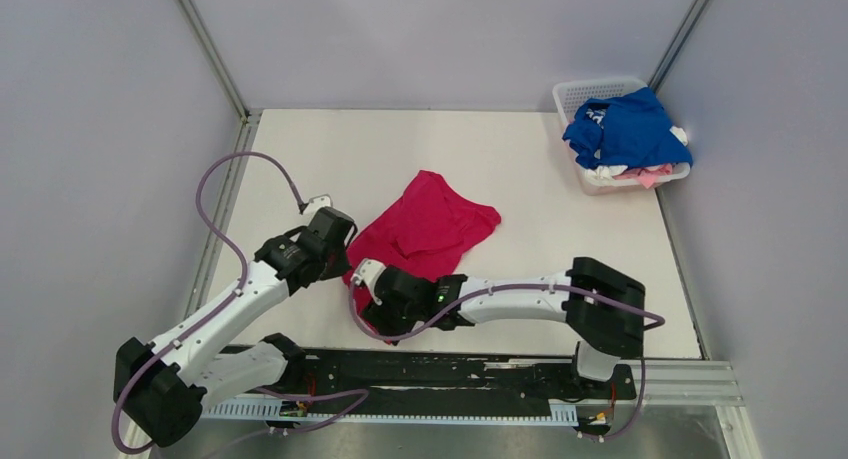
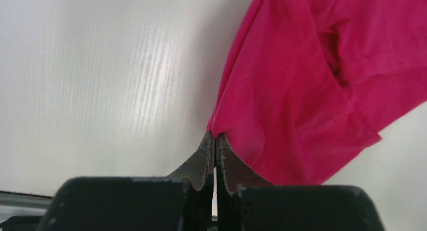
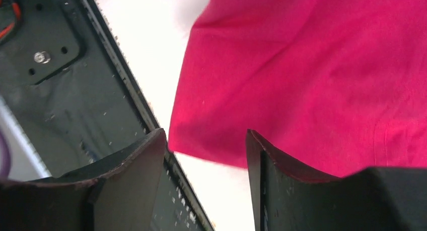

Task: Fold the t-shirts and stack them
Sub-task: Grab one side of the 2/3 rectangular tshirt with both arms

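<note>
White-shelled arms (image 1: 520,297) with black joint housings, looping purple cables (image 1: 199,191), and dark, worn tool fingers (image 3: 133,163).

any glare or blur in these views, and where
Left wrist: a bright glare streak on the table beside the red shirt, cloth blurred. Right wrist: table blown out to white, the fingers dark and soft up close. Top: even light, everything sharp.
</note>
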